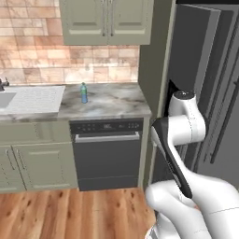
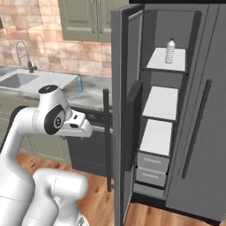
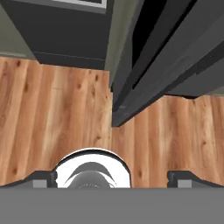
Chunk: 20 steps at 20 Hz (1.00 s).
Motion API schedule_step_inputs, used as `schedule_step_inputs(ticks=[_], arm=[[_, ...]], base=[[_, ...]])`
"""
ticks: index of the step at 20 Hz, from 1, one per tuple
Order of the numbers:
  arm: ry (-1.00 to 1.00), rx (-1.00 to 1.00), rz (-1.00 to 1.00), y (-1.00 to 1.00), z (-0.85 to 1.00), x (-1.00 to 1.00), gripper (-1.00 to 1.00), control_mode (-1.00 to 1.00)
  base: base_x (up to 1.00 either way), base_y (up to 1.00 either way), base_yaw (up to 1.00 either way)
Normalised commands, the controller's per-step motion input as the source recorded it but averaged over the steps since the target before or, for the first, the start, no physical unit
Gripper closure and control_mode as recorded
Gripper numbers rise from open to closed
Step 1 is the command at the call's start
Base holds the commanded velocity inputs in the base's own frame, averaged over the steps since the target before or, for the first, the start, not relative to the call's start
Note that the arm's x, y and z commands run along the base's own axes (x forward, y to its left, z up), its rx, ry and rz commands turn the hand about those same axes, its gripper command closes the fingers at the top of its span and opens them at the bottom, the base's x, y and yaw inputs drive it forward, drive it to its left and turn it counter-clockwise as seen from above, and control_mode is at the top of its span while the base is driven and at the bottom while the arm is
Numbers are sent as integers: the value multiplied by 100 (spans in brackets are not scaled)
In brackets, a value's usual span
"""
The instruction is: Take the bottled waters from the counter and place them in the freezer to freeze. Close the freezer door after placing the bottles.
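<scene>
I have the freezer door standing open, swung out toward me, its long vertical handle facing the kitchen side. Inside the freezer I see 3 white shelves stacked above 2 grey drawers. The clear ribbed bottle stands upright on the top shelf, toward its front.

The blue bottle with the green cap is upright on the counter, between the white drainboard and the counter's end by the freezer, above the black-fronted dishwasher. In the right base view that blue bottle sits just past the sink.

My fingers are spread wide with nothing between them, 1 dark tip at each lower corner of the hand view. The hand looks down at the wooden floor, with the bottom edge of the open freezer door ahead.
</scene>
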Motion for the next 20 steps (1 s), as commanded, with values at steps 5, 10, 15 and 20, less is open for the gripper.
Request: schedule_step_inputs(ticks=[5,10,15,20], arm=[[0,0,0,0,0,0,-100,100],[0,0,0,0,0,0,-100,100],[0,0,0,0,0,0,-100,100],[0,0,0,0,0,0,-100,100]], base=[[6,63,-8],[12,62,-7],[14,61,-7],[23,58,-5]])
